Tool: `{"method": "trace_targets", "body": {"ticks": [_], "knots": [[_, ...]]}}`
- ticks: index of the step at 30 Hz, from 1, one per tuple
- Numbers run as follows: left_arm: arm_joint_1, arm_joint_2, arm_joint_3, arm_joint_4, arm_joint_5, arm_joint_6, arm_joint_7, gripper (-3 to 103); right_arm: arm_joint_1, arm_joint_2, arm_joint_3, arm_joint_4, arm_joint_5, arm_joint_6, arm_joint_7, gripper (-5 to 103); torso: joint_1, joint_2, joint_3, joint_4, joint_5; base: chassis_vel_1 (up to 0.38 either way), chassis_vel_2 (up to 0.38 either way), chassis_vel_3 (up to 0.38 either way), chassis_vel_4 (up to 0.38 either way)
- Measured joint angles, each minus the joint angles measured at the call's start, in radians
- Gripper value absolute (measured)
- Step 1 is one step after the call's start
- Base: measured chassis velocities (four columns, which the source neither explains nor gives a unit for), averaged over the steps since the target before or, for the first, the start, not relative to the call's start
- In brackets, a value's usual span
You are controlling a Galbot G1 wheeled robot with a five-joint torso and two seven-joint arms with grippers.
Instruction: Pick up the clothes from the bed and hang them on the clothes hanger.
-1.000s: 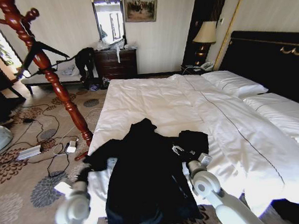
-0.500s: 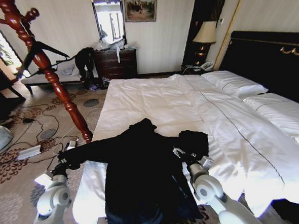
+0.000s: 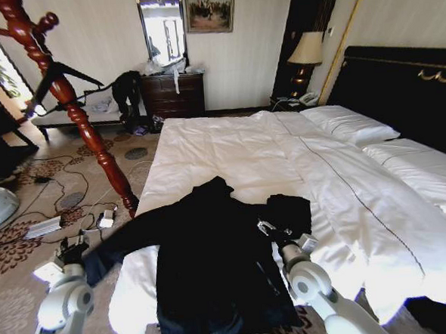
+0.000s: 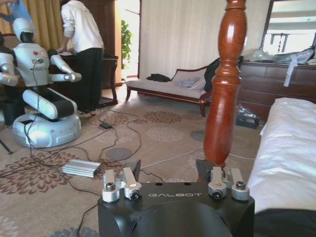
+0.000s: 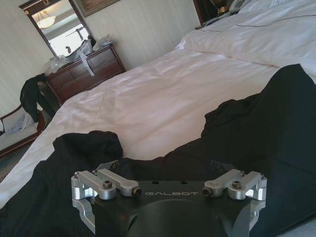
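Note:
The clothes, a black long-sleeved garment, lie spread on the near part of the white bed. One sleeve stretches past the bed's left edge, over the carpet, to my left gripper, which is opening to let go of its end. In the left wrist view that gripper faces the reddish coat stand; no cloth is between its fingers. My right gripper rests open at the garment's other shoulder, its links spread wide over the black fabric. The black clothes hanger hangs high on the coat stand.
Cables and power boxes litter the patterned carpet left of the bed. Another white robot stands farther out on the floor. A dark dresser and a bench line the far wall. A lamp stands by the black headboard.
My left gripper has swung left and outward from the bed, drawing the sleeve out over the edge. The right arm and the garment's body have stayed put.

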Motion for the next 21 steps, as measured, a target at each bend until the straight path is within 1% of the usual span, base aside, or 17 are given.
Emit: {"method": "trace_targets", "body": {"ticks": [1, 2, 5, 7, 9, 10, 11, 12, 13, 14, 15, 16, 17, 18, 19, 20, 21], "knots": [[0.006, -0.008, 0.007, -0.007, 0.010, -0.006, 0.005, 70, 0.004, 0.000, 0.001, -0.004, 0.002, 0.002, 0.000, 100, 0.000, 0.000, 0.000, -0.0001, 0.0000, 0.000, 0.000, 0.000, 0.000], [0.006, -0.008, 0.007, -0.007, 0.010, -0.006, 0.005, 70, 0.004, 0.000, 0.001, -0.004, 0.002, 0.002, 0.000, 100, 0.000, 0.000, 0.000, -0.0001, 0.0000, 0.000, 0.000, 0.000, 0.000], [0.024, -0.016, 0.022, -0.053, 0.035, -0.020, 0.022, 86, 0.029, -0.001, 0.006, -0.013, 0.021, 0.011, 0.000, 100, 0.000, 0.000, 0.000, 0.0000, 0.0002, 0.000, 0.000, 0.000, 0.000], [0.025, -0.013, 0.022, -0.061, 0.035, -0.020, 0.024, 86, 0.033, -0.001, 0.009, -0.013, 0.025, 0.012, 0.000, 100, 0.000, 0.000, 0.000, 0.0000, 0.0001, 0.000, 0.000, 0.000, 0.000], [0.024, 0.017, 0.019, -0.102, 0.004, -0.015, 0.024, 96, 0.051, 0.001, 0.022, -0.021, 0.036, 0.024, 0.000, 100, 0.000, 0.000, 0.000, 0.0001, 0.0001, 0.000, 0.000, 0.000, 0.000], [0.018, 0.035, 0.018, -0.119, -0.017, -0.011, 0.024, 98, 0.057, 0.003, 0.028, -0.028, 0.037, 0.033, -0.001, 100, 0.000, 0.000, 0.000, 0.0003, 0.0001, 0.000, 0.000, 0.000, 0.000], [0.009, 0.050, 0.017, -0.130, -0.035, -0.009, 0.025, 98, 0.061, 0.005, 0.033, -0.033, 0.037, 0.038, -0.002, 100, 0.000, 0.000, 0.000, 0.0002, 0.0003, 0.000, 0.000, 0.000, 0.000], [0.009, 0.050, 0.017, -0.130, -0.035, -0.009, 0.025, 98, 0.061, 0.005, 0.033, -0.033, 0.037, 0.038, -0.002, 100, 0.000, 0.000, 0.000, 0.0002, 0.0003, 0.000, 0.000, 0.000, 0.000], [-0.017, 0.086, 0.022, -0.141, -0.067, -0.015, 0.038, 100, 0.069, 0.006, 0.044, -0.046, 0.037, 0.050, -0.006, 100, 0.000, 0.000, 0.000, 0.0000, 0.0006, 0.000, 0.000, 0.000, 0.000], [-0.034, 0.105, 0.027, -0.138, -0.078, -0.028, 0.055, 100, 0.073, 0.007, 0.050, -0.052, 0.036, 0.058, -0.009, 100, 0.000, 0.000, 0.000, -0.0002, 0.0005, 0.000, 0.000, 0.000, 0.000], [-0.073, 0.143, 0.045, -0.109, -0.086, -0.066, 0.102, 100, 0.079, 0.007, 0.061, -0.064, 0.034, 0.075, -0.017, 100, 0.000, 0.000, 0.000, -0.0002, 0.0002, 0.000, 0.000, 0.000, 0.000], [-0.073, 0.143, 0.045, -0.109, -0.086, -0.066, 0.102, 100, 0.079, 0.007, 0.061, -0.064, 0.034, 0.075, -0.017, 100, 0.000, 0.000, 0.000, -0.0002, 0.0002, 0.000, 0.000, 0.000, 0.000], [-0.117, 0.179, 0.076, -0.064, -0.089, -0.097, 0.131, 100, 0.085, 0.011, 0.070, -0.080, 0.031, 0.092, -0.026, 100, 0.000, 0.000, 0.000, -0.0001, 0.0001, 0.000, 0.000, 0.000, 0.000], [-0.166, 0.211, 0.110, -0.022, -0.105, -0.112, 0.142, 100, 0.089, 0.015, 0.075, -0.094, 0.029, 0.107, -0.032, 100, 0.000, 0.000, 0.000, 0.0002, -0.0002, 0.000, 0.000, 0.000, 0.000], [-0.197, 0.226, 0.130, 0.001, -0.117, -0.117, 0.145, 100, 0.092, 0.018, 0.077, -0.101, 0.027, 0.113, -0.035, 100, 0.000, 0.000, 0.000, 0.0003, -0.0003, 0.000, 0.000, 0.000, 0.000], [-0.269, 0.255, 0.174, 0.044, -0.141, -0.125, 0.150, 100, 0.098, 0.024, 0.078, -0.118, 0.022, 0.123, -0.040, 100, 0.000, 0.000, 0.000, -0.0003, -0.0004, 0.000, 0.000, 0.000, 0.000], [-0.269, 0.255, 0.174, 0.044, -0.141, -0.125, 0.150, 100, 0.098, 0.024, 0.078, -0.118, 0.022, 0.123, -0.040, 100, 0.000, 0.000, 0.000, -0.0003, -0.0004, 0.000, 0.000, 0.000, 0.000]]}}
